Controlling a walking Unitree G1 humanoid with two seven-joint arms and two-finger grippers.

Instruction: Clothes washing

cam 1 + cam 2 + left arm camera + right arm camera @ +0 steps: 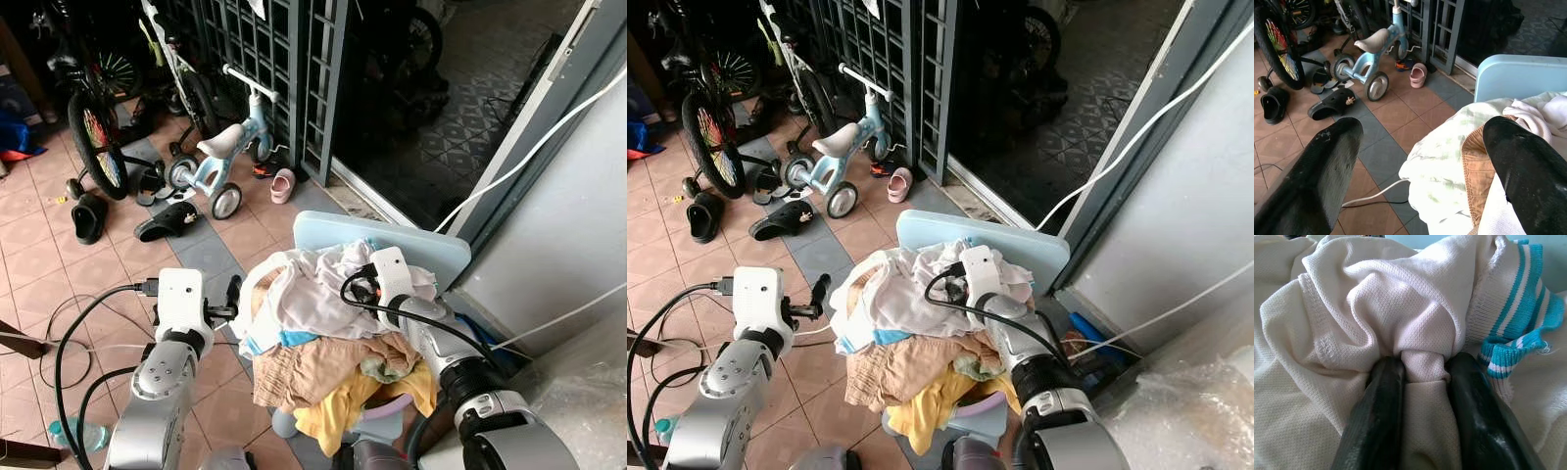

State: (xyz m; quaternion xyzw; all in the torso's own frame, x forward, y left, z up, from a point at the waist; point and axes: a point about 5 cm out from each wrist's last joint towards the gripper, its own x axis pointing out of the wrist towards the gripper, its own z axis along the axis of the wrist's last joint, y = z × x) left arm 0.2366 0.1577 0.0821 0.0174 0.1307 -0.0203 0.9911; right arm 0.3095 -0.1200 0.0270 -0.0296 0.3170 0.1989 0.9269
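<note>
With the right gripper clamped on a fold of the white shirt atop the laundry pile, and the left gripper apart beside it, lifting slowly seemed wisest.

A light-blue balance bike stands by the dark metal gate; a pink shoe and black clogs lie on the tiled floor

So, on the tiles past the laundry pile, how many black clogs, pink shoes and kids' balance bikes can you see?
Black clogs: 2
Pink shoe: 1
Light blue balance bike: 1
Total: 4
</note>
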